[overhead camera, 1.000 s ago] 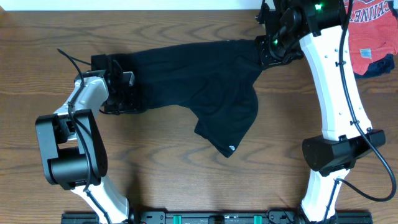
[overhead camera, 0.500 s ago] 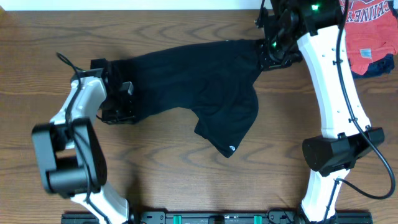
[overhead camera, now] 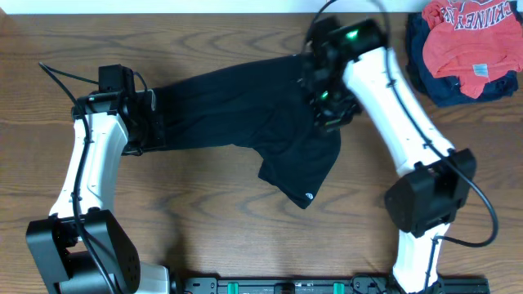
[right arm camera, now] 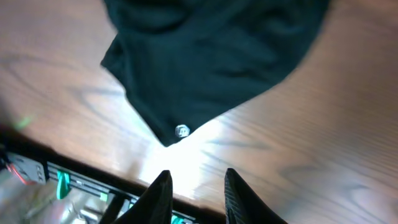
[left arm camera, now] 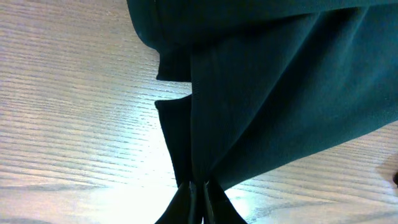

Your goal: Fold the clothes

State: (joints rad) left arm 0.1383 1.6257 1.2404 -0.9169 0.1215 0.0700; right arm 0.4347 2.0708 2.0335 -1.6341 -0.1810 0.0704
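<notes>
Left gripper [left arm camera: 198, 188] is clamped on a bunched edge of the clothes [overhead camera: 245, 114], fingers pressed together with black fabric pinched between them, at the 9 o'clock end of the garment. Right gripper [right arm camera: 194, 183] has its fingers apart with nothing between them. It hangs over the 3 o'clock side of the clothes, and bare bench [overhead camera: 204, 237] shows under the tips in the wrist view.

The clothes lie mid-bench, toward 12 o'clock, drawn out in a long band from 9 to 3 o'clock. A loose flap drops toward 5 o'clock, with the small white logo [right arm camera: 181, 130] near its tip. The fabric is creased and ridged near the left grip, not flat. The neck label is not visible.

Red shirt [overhead camera: 462, 37] lies on top of the navy garment [overhead camera: 433, 82] in the 1 o'clock corner, well apart from the clothes.

Progress looks early. No tidy fold shows: the edges are uneven, the outline is irregular, and only one end is held. Probably left to do:
- spread the clothes flat
- get a second grip with the right gripper
- bring sides or sleeves in
- fold over into a compact stack

Which part of the garment the left gripper holds cannot be told.
</notes>
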